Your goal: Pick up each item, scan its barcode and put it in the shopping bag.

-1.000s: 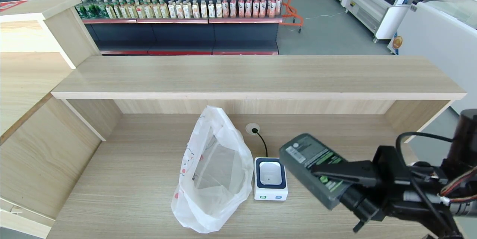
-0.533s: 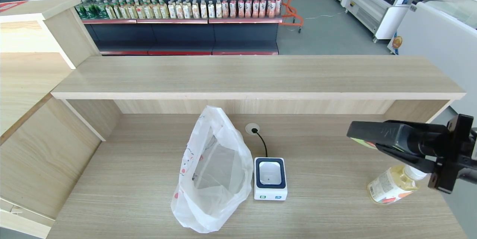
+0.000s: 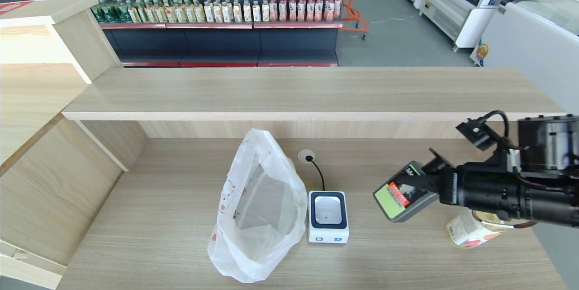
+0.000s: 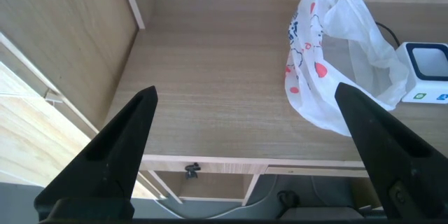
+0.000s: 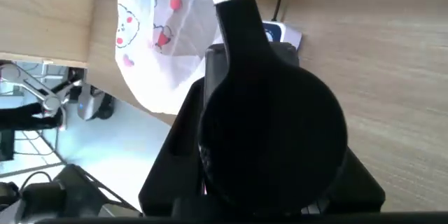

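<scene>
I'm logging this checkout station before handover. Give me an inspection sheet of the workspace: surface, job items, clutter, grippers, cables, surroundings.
Surface: wooden counter, with a raised ledge behind it.
Job's things: white shopping bag stands open beside the scanner, on its left; dark box is held in the air to the scanner's right; bottle lies on the counter, partly hidden by the right arm.
Clutter: nothing seen.
Grippers: right gripper is shut on the dark box; left gripper is open and empty, over the counter's near edge.
Cables: black cable runs from the scanner to a grommet.
Surroundings: shelves of bottles; chest freezers.
</scene>
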`<state>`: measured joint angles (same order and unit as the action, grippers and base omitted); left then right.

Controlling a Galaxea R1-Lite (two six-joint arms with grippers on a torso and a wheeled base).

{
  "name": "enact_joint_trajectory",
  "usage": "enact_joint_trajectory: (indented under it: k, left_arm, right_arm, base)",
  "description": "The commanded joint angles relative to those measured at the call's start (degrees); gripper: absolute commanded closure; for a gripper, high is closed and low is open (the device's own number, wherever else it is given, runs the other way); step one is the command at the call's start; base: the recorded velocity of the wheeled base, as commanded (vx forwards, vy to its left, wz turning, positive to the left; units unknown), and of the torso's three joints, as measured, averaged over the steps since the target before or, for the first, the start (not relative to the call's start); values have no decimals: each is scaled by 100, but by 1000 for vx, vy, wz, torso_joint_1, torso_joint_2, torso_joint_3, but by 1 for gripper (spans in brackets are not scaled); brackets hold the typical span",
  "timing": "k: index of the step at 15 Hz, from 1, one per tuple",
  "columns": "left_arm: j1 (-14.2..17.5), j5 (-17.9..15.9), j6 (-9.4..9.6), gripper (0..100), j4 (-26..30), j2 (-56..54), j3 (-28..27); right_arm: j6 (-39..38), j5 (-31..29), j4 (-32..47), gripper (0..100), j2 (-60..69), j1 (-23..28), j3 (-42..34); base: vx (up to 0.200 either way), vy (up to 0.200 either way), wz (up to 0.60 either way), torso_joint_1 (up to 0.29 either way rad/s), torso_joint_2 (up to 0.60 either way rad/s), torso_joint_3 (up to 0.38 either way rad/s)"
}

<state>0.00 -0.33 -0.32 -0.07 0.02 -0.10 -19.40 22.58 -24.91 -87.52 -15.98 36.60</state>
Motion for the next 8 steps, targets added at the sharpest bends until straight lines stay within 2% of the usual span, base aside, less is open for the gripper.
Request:
enact_joint_trajectory:
  k: [1,3,6,8]
  left_arm:
    - [0,-2,-3,0,-1,-2,1]
    - [0,-2,-3,0,-1,-2,1]
    - [0,-2,-3,0,-1,-2,1]
    - [0,-2,-3,0,-1,-2,1]
  right_arm:
    - [-469,-438,82,100,-1277,-661,498]
    - [-495,-702,38,100,-1760,-907,700]
    - [-495,-728,-164,100,-2340,-1082,1148]
    - [-477,-1036,-164,100,-2630,-1258,1456]
  base:
    - [0,0,0,0,0,0]
    - [0,0,0,0,0,0]
    - [0,0,0,0,0,0]
    - [0,0,0,0,0,0]
